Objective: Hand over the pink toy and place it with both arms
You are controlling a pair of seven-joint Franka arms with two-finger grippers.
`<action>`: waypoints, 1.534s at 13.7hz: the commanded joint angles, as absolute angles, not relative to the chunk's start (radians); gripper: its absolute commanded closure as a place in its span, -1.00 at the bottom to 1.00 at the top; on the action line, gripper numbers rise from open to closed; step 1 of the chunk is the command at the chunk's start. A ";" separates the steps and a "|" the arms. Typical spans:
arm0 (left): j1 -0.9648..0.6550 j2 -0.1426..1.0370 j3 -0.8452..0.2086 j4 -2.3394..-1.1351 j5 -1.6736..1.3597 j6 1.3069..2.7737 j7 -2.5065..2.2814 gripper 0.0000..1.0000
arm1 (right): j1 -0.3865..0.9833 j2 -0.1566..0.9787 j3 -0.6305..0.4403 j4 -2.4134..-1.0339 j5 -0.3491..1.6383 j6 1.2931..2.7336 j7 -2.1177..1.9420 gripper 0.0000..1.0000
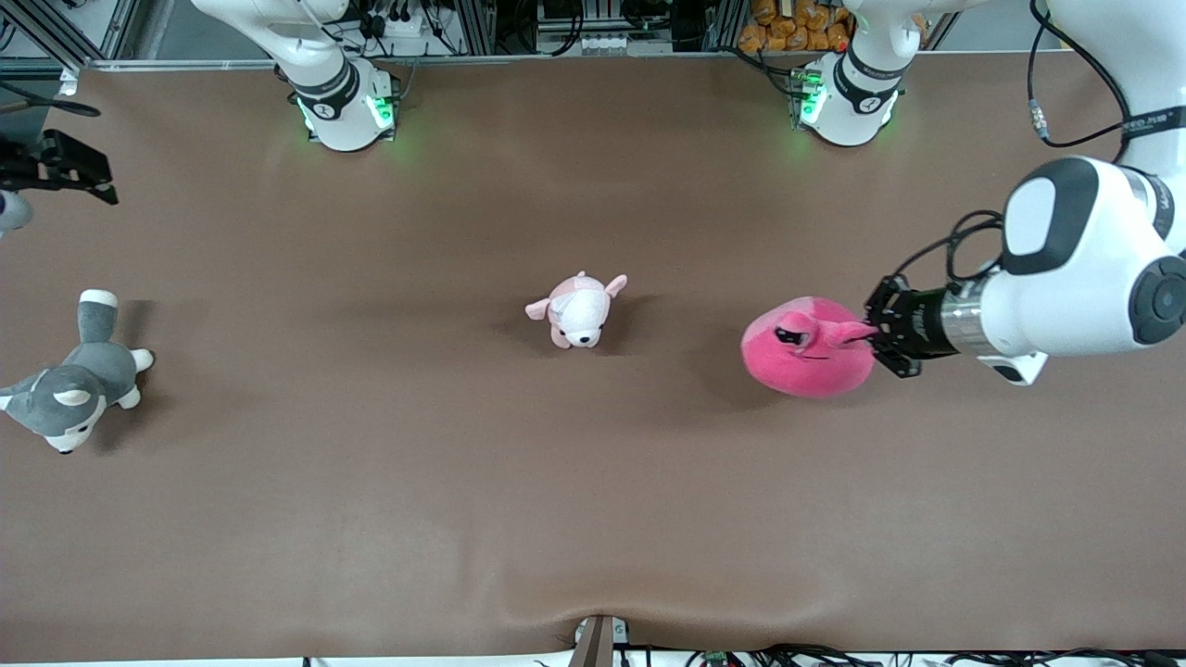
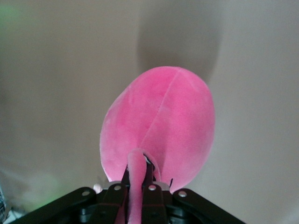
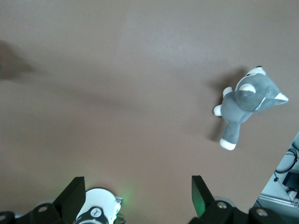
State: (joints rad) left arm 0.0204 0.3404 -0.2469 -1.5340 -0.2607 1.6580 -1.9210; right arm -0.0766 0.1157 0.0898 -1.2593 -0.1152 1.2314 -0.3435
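Plush round pink toy [image 1: 808, 357] pinched by left gripper [image 1: 876, 335].

Hot-pink toy [image 1: 808, 359] with black eyes, pale pink-and-white puppy [image 1: 578, 311], grey-and-white husky [image 1: 74, 380], brown table [image 1: 463, 509]

This is a robotics lab, set up for manipulation trials. 2 white industrial arms [image 1: 1066, 269] are bolted by their bases [image 1: 347, 111] to the edge of a wide table covered in plain brown cloth [image 1: 371, 482], with green status lights glowing at each base. Past the table edge run aluminium frame rails [image 1: 56, 37], power strips and bundled cables [image 1: 574, 28]. A post stands at the middle of the near table edge. 3 plush toys, pink [image 1: 808, 347], pale pink-and-white [image 1: 579, 310] and grey-and-white [image 1: 74, 380], lie spread well apart on the cloth as test props.
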 commanded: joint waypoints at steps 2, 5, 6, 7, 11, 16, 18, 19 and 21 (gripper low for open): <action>-0.102 0.331 -0.248 -1.431 -0.284 1.617 -2.064 1.00 | -0.091 0.132 0.098 -1.232 -0.091 1.235 -0.104 -1.00; -0.176 0.331 -0.253 -1.362 -0.290 1.617 -2.130 1.00 | -0.077 0.135 0.101 -1.233 0.044 1.236 0.290 -1.00; -0.213 0.331 -0.253 -1.335 -0.290 1.620 -2.167 1.00 | -0.068 0.137 0.106 -1.236 0.090 1.236 0.399 -1.00; -0.250 0.336 -0.252 -1.300 -0.290 1.623 -2.198 1.00 | -0.042 0.143 0.104 -1.238 0.154 1.236 0.523 -1.00; -0.319 0.337 -0.258 -1.275 -0.323 1.672 -2.260 1.00 | 0.027 0.186 0.104 -1.242 0.380 1.281 0.933 -1.00; -0.325 0.336 -0.259 -1.275 -0.451 1.776 -2.316 1.00 | 0.230 0.212 0.104 -1.244 0.423 1.471 1.407 -1.00; -0.350 0.337 -0.255 -1.275 -0.472 1.807 -2.329 1.00 | 0.340 0.248 0.104 -1.244 0.416 1.586 1.659 -1.00; -0.350 0.337 -0.255 -1.275 -0.477 1.810 -2.332 1.00 | 0.383 0.265 0.104 -1.244 0.411 1.641 1.751 -1.00; -0.353 0.339 -0.258 -1.275 -0.477 1.821 -2.333 1.00 | 0.463 0.291 0.101 -1.244 0.405 1.709 1.839 -1.00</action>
State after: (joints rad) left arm -0.3455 0.3338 -0.2588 -1.2912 -0.4580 1.8051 -2.3117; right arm 0.4068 0.2587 0.1143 -1.2631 0.4077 1.6684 1.7484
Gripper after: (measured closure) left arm 0.903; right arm 0.000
